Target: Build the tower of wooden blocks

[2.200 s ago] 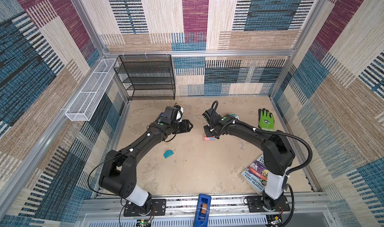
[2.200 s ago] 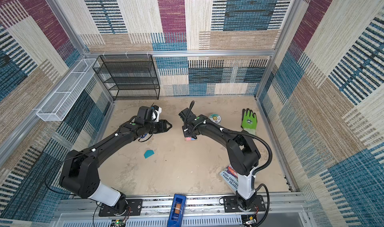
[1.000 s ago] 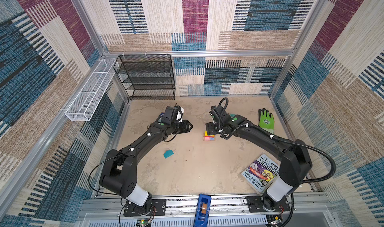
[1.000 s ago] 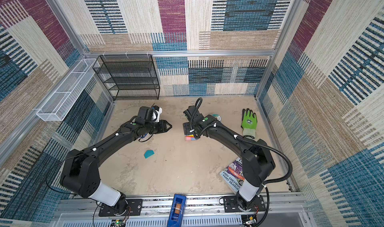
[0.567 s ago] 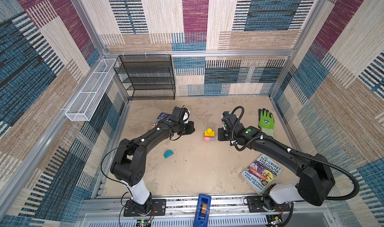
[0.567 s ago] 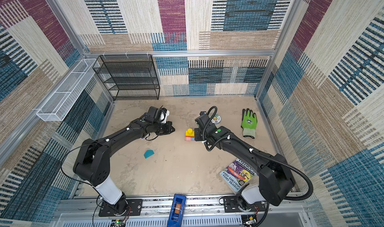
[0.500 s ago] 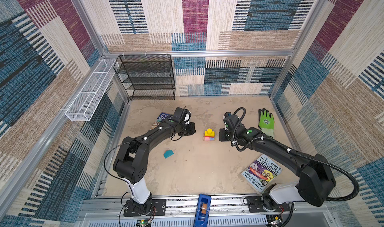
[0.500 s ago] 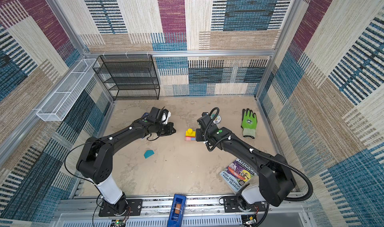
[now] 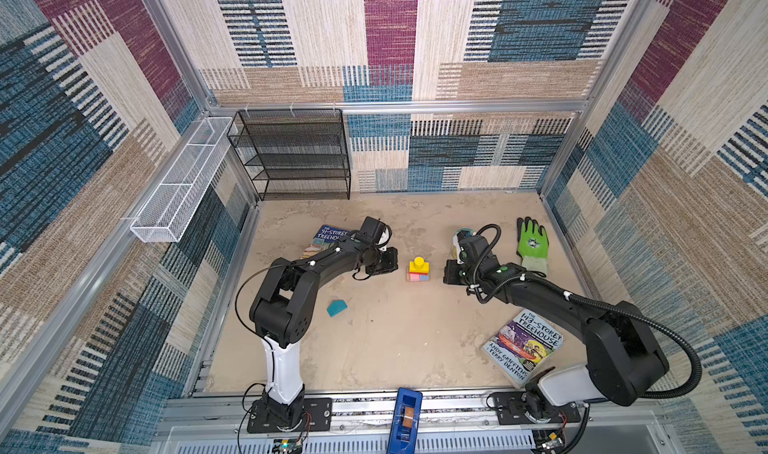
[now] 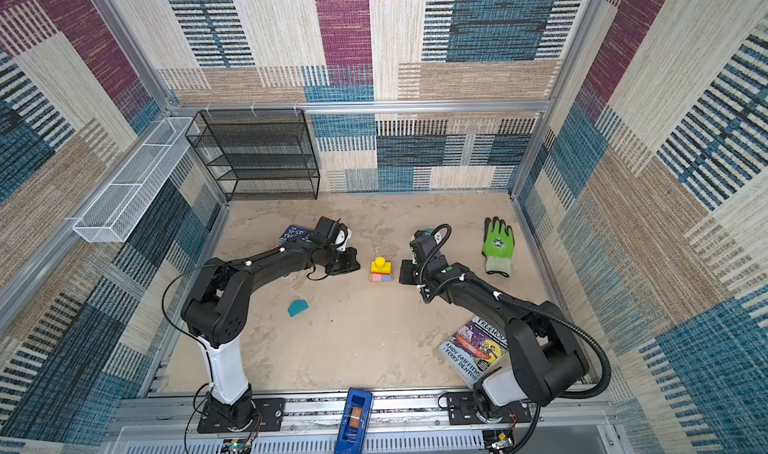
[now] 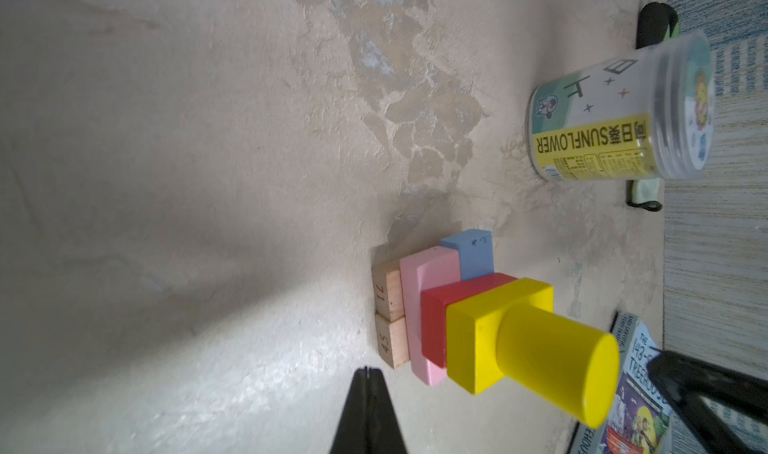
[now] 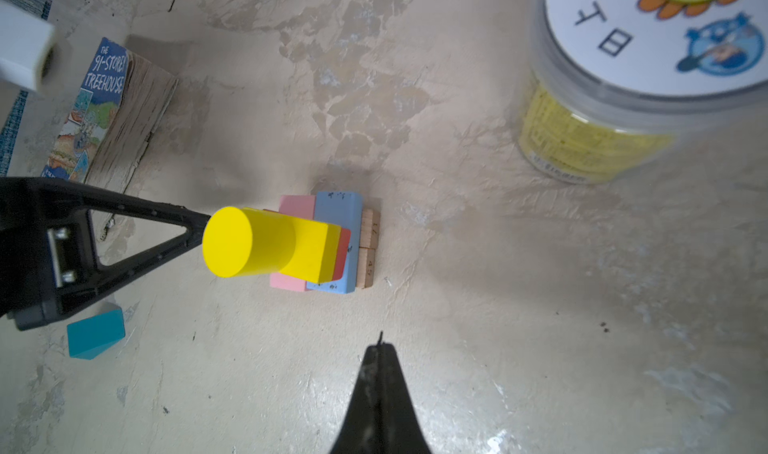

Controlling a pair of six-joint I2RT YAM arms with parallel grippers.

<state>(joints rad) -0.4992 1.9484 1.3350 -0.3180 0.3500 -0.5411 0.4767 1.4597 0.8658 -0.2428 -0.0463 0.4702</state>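
left hand [image 9: 390, 265]: closed, empty
right hand [image 9: 449, 272]: closed, empty
tower [image 9: 418, 269]: on counter [image 9: 374, 340], between both hands, touching neither

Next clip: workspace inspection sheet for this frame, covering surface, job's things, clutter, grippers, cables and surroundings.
Surface: beige tabletop, patchy and scuffed; no spills seen.
Job's things: tower standing mid-table, yellow cylinder on top; teal house-shaped piece lying apart on the left arm's side.
Clutter: 91-Storey book, 143-Storey book, green glove, jar.
Grippers: left gripper and right gripper both shut, empty, flanking the tower without touching.
Cables: thin black cable looping off the left arm, corrugated hose on the right arm; neither near the tower.
Surroundings: black mesh rack, white wire basket, patterned walls.
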